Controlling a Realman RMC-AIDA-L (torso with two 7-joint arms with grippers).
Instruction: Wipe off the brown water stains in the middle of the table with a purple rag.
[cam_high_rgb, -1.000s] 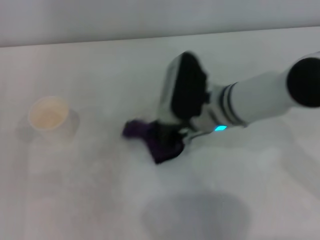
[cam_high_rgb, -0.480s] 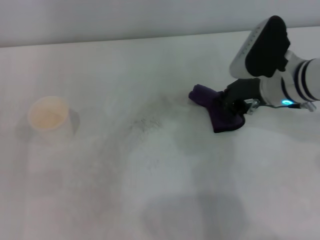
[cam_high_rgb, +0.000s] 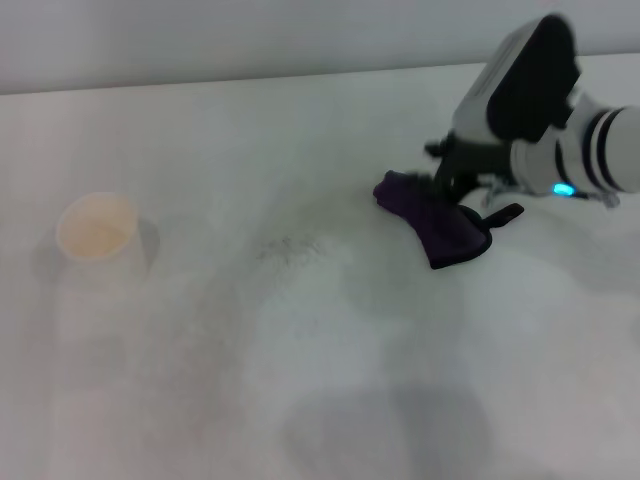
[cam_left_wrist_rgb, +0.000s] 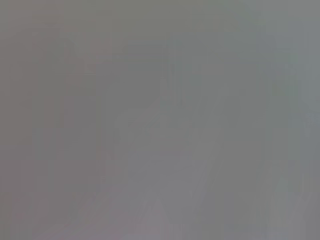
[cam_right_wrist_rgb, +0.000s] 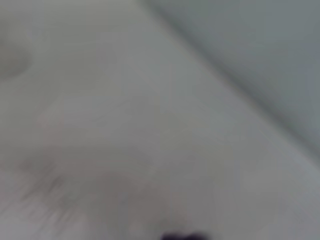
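The purple rag (cam_high_rgb: 432, 222) lies crumpled on the white table (cam_high_rgb: 200, 400), right of the middle, with its black loop tail (cam_high_rgb: 500, 215) stretched out to the right. My right gripper (cam_high_rgb: 452, 186) is directly over the rag's far edge, at or just above the cloth; I cannot tell if it grips it. The brown water stains show only as a faint tan smear with tiny dark specks (cam_high_rgb: 290, 248) at the table's middle, left of the rag. The right wrist view shows blurred table and a dark scrap (cam_right_wrist_rgb: 182, 236) at its edge. The left gripper is out of view.
A cream paper cup (cam_high_rgb: 97, 232) stands at the table's left. The table's far edge (cam_high_rgb: 300, 78) meets a grey wall. A grey shadow patch (cam_high_rgb: 390, 430) lies near the front. The left wrist view shows only plain grey.
My right arm dragged the rag from the table's middle to the right, uncovering the specks. Since half a second ago the gripper has risen a little and the loop tail shows.
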